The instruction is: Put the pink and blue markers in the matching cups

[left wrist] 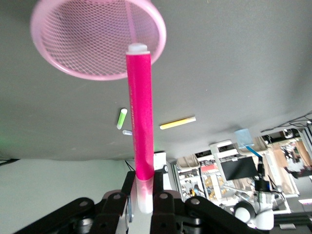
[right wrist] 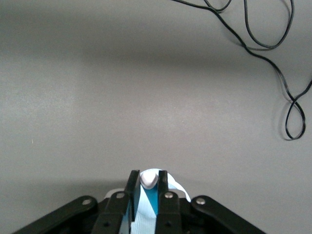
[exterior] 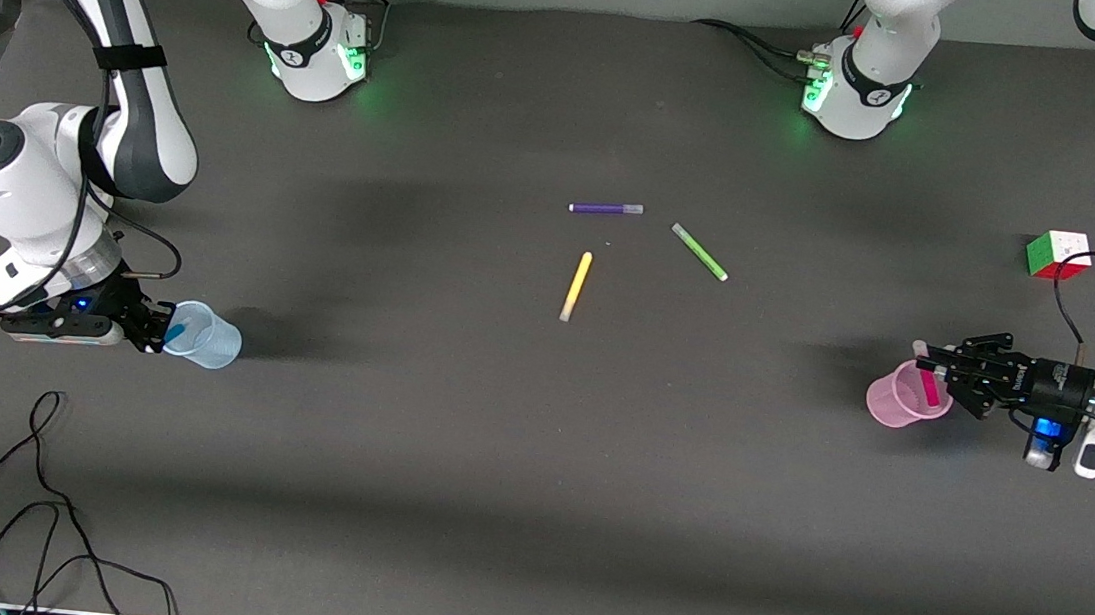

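Note:
The pink marker [exterior: 930, 388] is gripped at its pale cap end by my left gripper [exterior: 939, 377], shut on it at the left arm's end of the table. Its tip reaches into the mouth of the pink cup [exterior: 892, 403], which stands upright on the table. In the left wrist view the marker [left wrist: 140, 112] runs from the gripper [left wrist: 145, 176] to the cup's rim [left wrist: 58, 63]. My right gripper [exterior: 154, 326] is shut on the blue marker [exterior: 172, 326] at the mouth of the pale blue cup [exterior: 208, 339]. The right wrist view shows its white end [right wrist: 149, 179] in the gripper [right wrist: 148, 176].
A dark purple pen [exterior: 605, 209], a lime-green pen [exterior: 699, 252] and a yellow pen [exterior: 576, 286] lie mid-table. A colour cube [exterior: 1058, 254] sits farther from the front camera than the pink cup. A loose black cable [exterior: 37, 499] curls near the front edge.

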